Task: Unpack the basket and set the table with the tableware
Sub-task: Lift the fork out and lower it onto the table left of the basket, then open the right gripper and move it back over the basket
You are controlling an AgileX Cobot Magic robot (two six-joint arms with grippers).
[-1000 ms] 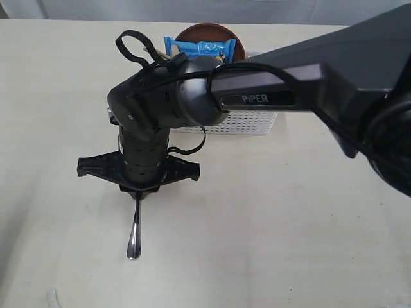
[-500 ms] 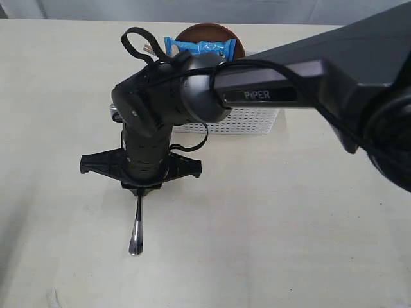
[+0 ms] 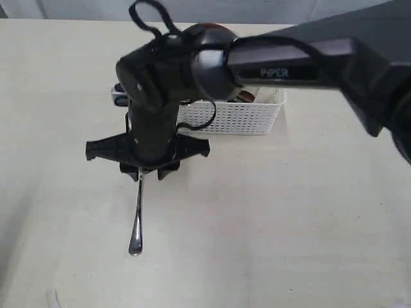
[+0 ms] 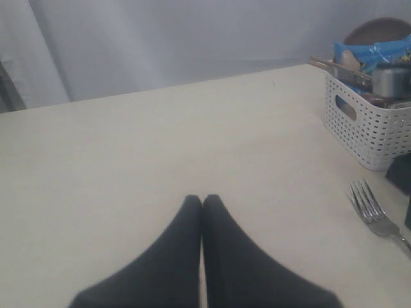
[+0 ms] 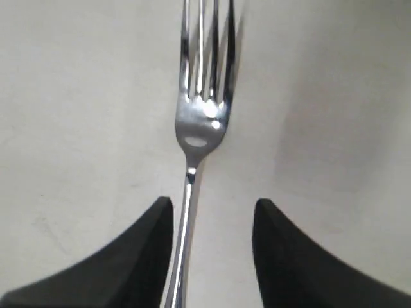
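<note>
A pale cream table (image 3: 308,224) with faint grain fills the scene, and a plain grey wall (image 4: 160,45) stands behind it. The steel fork (image 3: 137,218) lies flat on the bare tabletop, out of the basket and near its left end. Its handle runs between the fingers of the right gripper (image 5: 212,202), whose jaws stand apart and clear of the metal on both sides. The tines point away from that gripper. Behind the fork stands the white lattice basket (image 3: 241,119). In the exterior view the right arm (image 3: 308,58) reaches across and hides much of what it holds. The left wrist view shows a blue packet (image 4: 372,51) and a brown plate (image 4: 379,27) rising above the rim. The left gripper (image 4: 202,200) hangs over bare table well apart from the fork, its fingertips pressed together on nothing.
</note>
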